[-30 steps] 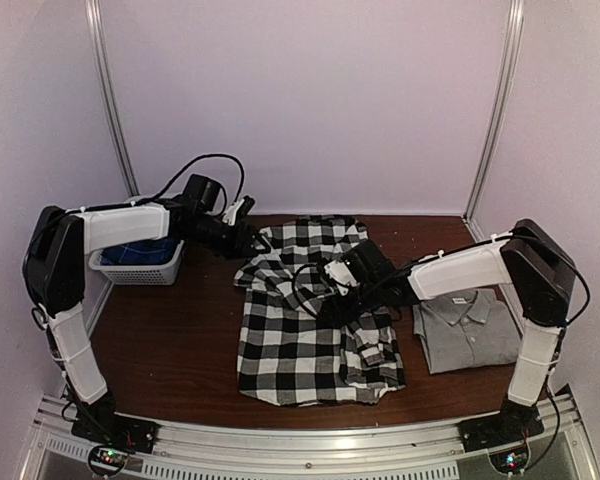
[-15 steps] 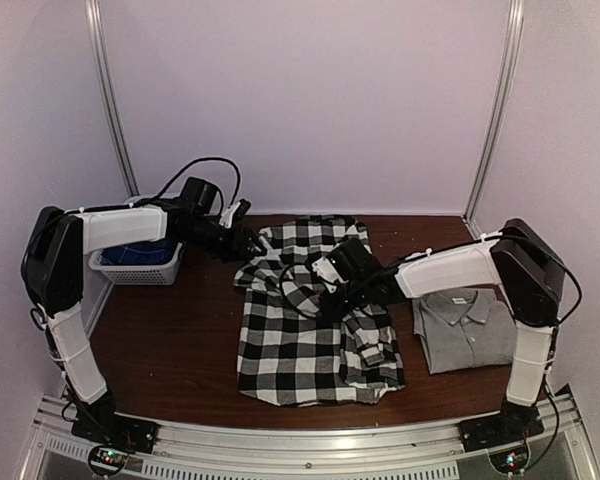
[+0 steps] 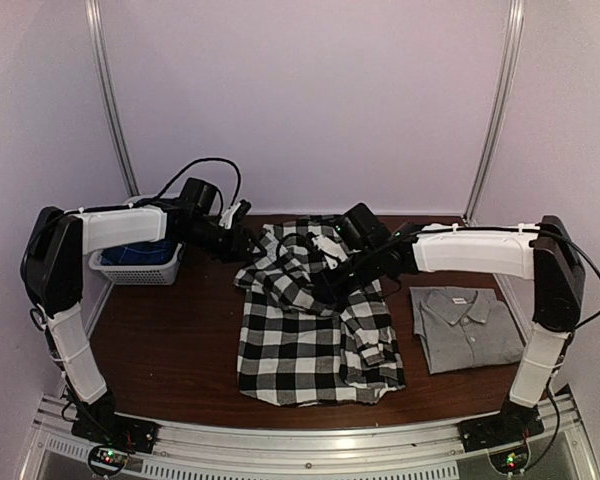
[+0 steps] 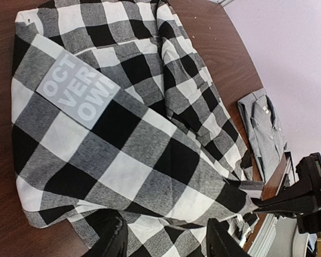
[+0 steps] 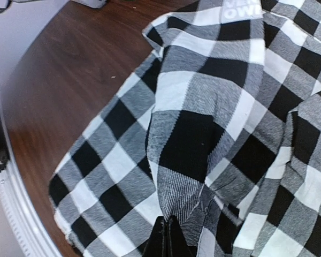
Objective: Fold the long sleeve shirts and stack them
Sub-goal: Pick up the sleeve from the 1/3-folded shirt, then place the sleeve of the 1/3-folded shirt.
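Note:
The black-and-white checked flannel shirt (image 3: 305, 335) lies spread mid-table, its lettered band (image 4: 77, 93) facing up. My right gripper (image 3: 326, 288) is shut on a fold of this shirt, and the cloth tents up to its closed tips (image 5: 166, 225). At the shirt's far left corner my left gripper (image 3: 244, 240) stands open. Its two fingers are well apart with checked cloth under and between them (image 4: 166, 229). The plain grey collared shirt (image 3: 467, 325) lies folded at the right, apart from both grippers.
A white basket (image 3: 138, 266) with blue contents stands at the far left beside the left arm. Bare brown tabletop (image 3: 165, 345) shows left of the flannel shirt. White walls with metal posts close in the back and sides.
My right gripper has shut on a fold of the flannel shirt and pulled it up and toward the back, the arm stretching out. The left gripper has hardly moved.

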### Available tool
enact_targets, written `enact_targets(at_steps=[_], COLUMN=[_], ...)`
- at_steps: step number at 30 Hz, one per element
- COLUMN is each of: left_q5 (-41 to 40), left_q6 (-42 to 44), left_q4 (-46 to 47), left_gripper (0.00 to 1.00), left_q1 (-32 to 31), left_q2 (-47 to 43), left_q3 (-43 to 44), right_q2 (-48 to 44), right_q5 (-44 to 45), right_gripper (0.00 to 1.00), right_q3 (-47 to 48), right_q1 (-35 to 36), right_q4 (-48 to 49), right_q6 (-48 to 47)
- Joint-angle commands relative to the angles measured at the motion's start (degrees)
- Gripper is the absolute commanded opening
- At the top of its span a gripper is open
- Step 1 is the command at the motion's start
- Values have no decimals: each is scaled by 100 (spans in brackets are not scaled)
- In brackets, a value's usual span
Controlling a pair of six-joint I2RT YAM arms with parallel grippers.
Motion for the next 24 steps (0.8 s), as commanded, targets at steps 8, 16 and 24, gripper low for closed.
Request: enact_targets(at_steps=[8,16,24], left_q5=[345,439,456], left_q6=[280,325,317], left_q4=[194,176,176], left_gripper=[51,51,51], left_q1=[45,45,45], left_q2=[-242,-213,-169], left_q3=[-80,-135,-104], right_q2=[249,-123,-822], right_q5=[-1236,-308,139], right_gripper=[11,55,60], right_q3=[229,-591,-1561], right_q1=[-928,-936,-730], right_q4=[-760,-204,440], right_q6=[1045,1345,1578])
